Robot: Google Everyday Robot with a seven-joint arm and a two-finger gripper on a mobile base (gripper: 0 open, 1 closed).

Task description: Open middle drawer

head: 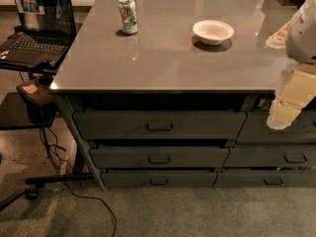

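Observation:
The middle drawer [158,157] is the dark grey front in the left column under the counter, between a taller drawer [158,124] above and a thinner one [158,178] below. Its small dark loop handle [159,160] sits at the front centre. The drawer front lies roughly in line with its neighbours and none of its inside shows. My gripper [282,113], cream-coloured below a white arm, hangs at the right edge of the view in front of the right drawer column. It is up and well to the right of the handle, touching nothing.
On the grey countertop [163,58] stand a drink can [128,15] and a white bowl [213,31]. A laptop [37,23] sits on a side stand at left, with cables [74,191] on the floor. A second column of drawers [276,154] is at right.

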